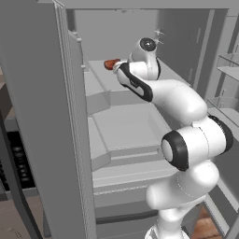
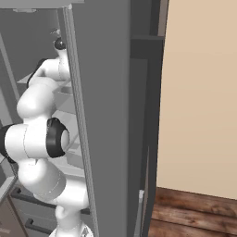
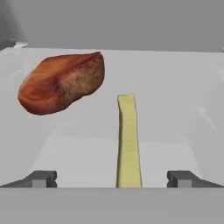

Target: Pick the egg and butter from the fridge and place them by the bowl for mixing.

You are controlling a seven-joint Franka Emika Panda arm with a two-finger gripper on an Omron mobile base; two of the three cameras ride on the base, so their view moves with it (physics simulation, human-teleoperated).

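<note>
Presently, gripper [image 3: 112, 179] released, jaws wide apart, nothing held | butter [image 3: 127, 140] lies lengthwise on the fridge [image 1: 126, 121] shelf between the fingertips, near end cut off by the frame | red-orange lump [image 3: 63, 82] rests to its left, apart | right base view: fridge door [image 2: 104, 115] blocks the shelf and hand.
</note>
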